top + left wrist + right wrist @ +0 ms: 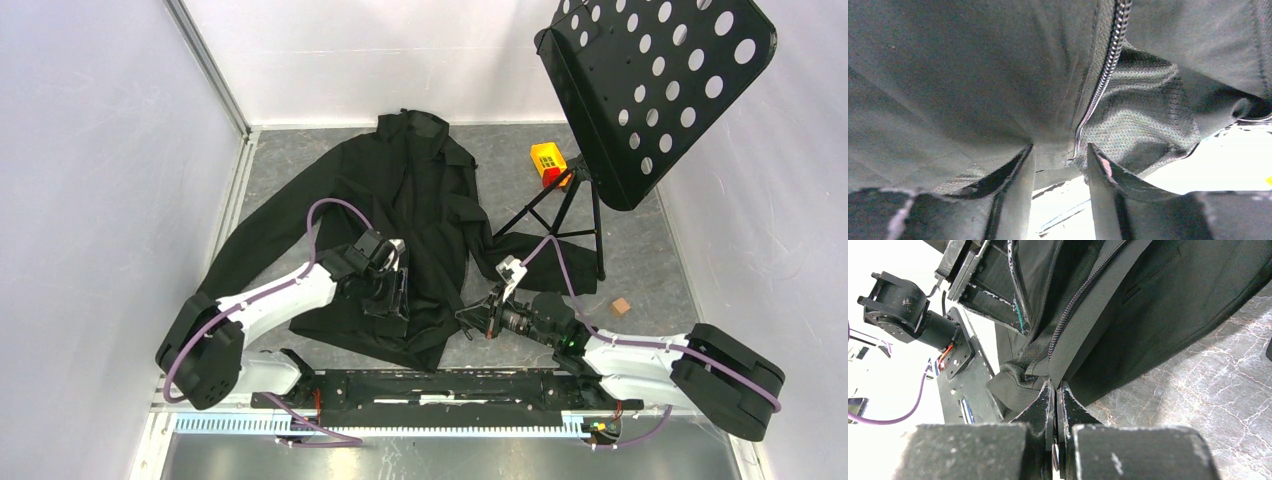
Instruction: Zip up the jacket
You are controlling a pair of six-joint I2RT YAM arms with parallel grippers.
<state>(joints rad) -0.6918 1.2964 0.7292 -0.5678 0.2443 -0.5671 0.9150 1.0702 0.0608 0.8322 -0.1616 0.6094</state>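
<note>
- left gripper: fingers partly apart, straddling the lower end of the zipper;
- right gripper: fingers pressed together, pinching the jacket hem beside the zipper;
- jacket lies spread on the grey table, collar away from the arms.

There is one jacket and one music stand. On the right lie one yellow block, farther off, and one small brown cube, nearer. Two robot arms stand at the near edge.
</note>
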